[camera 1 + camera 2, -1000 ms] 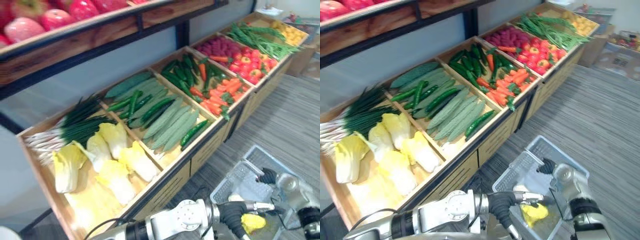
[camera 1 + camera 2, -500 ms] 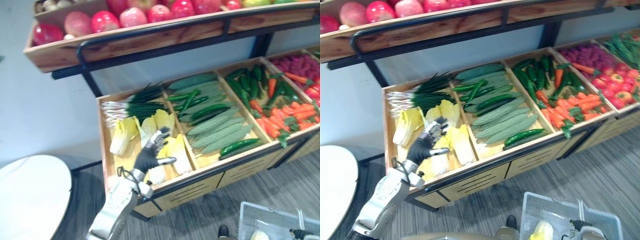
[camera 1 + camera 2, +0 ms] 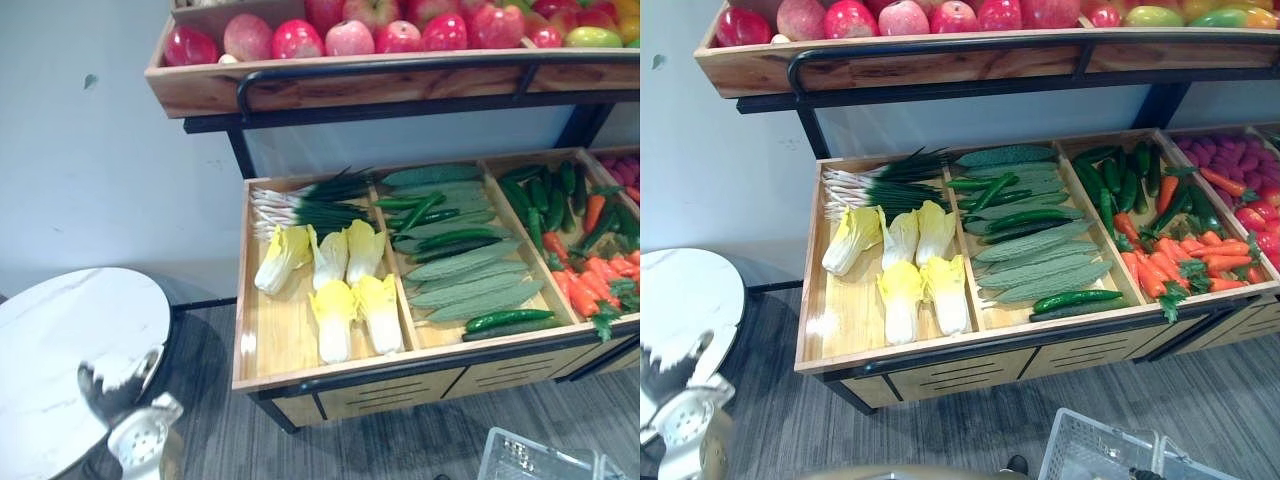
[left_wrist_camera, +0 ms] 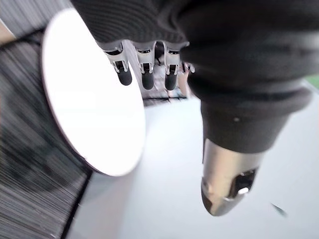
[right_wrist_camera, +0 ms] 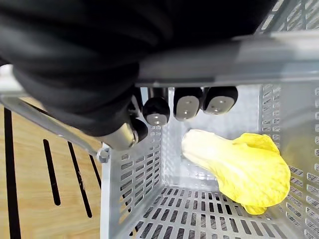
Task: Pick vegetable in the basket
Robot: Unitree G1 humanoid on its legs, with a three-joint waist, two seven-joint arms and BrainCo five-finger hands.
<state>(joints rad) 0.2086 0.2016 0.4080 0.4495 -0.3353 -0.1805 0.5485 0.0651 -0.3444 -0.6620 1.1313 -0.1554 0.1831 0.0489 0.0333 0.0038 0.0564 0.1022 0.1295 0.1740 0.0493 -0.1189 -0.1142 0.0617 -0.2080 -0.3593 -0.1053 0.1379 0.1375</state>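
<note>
Left hand (image 3: 115,380) hangs at eight o'clock over the round table (image 3: 60,330), fingers loose, nothing in it. Cabbages (image 3: 335,315) lie in the wooden bin (image 3: 275,340) near centre. At five o'clock, the right hand (image 5: 187,105) curls round the basket (image 5: 129,189) handle, with a yellow cabbage (image 5: 244,169) already inside. Between picks, I'd say. Next, draw the left hand back out of view.

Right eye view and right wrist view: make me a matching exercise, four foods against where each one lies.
1. lone yellow leafy cabbage head
2. round red apples
3. orange carrots
4. long green onions

A. top wooden shelf
B. grey plastic mesh basket
C. back of the left-end wooden bin
D. third wooden bin from the left

Pairs: 1-B, 2-A, 3-D, 4-C.
</note>
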